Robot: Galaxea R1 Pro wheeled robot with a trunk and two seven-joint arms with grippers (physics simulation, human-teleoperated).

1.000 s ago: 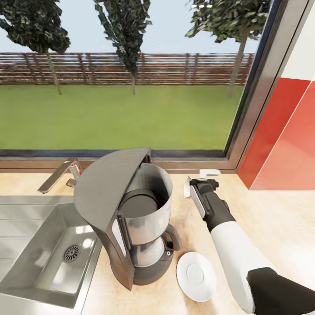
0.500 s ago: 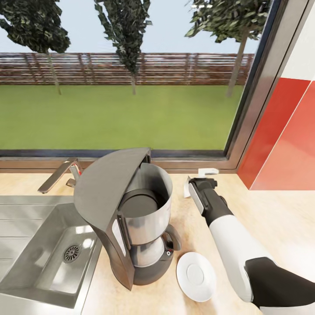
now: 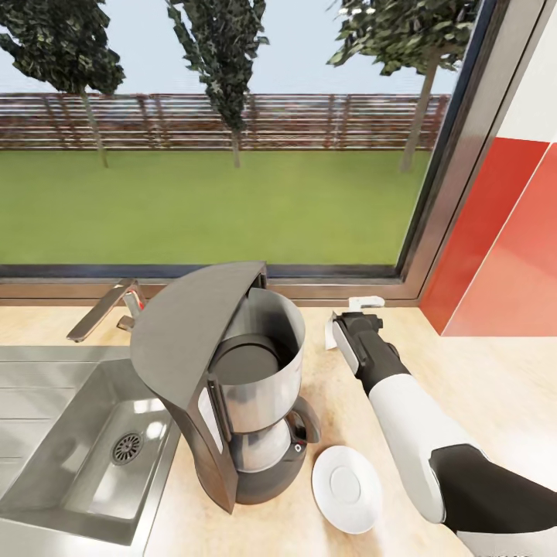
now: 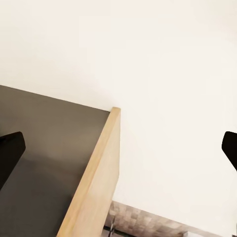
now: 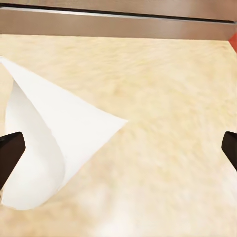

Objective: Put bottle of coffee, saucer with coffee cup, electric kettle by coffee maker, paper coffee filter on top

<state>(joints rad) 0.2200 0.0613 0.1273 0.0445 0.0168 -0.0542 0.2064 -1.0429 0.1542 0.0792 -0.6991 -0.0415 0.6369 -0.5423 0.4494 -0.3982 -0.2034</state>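
Head view: coffee maker [image 3: 232, 387] stands on the countertop [image 3: 495, 402] beside the sink [image 3: 70, 433], saucer [image 3: 346, 488] at the front edge. Right gripper [image 3: 350, 319] reaches toward the back edge. Left wrist view: left gripper [image 4: 118, 150] jaws wide apart, empty. Right wrist view: jaws wide apart over a paper filter [image 5: 47, 148], holding nothing.

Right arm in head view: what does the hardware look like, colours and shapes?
The right arm has a glossy white rounded forearm shell, black at the elbow end and a black tapered wrist section, with a pale grey strip along the wrist housing. No cables or markings are visible. The right end effector shows two black fingertips in the right wrist view, with blunt, angled ends.
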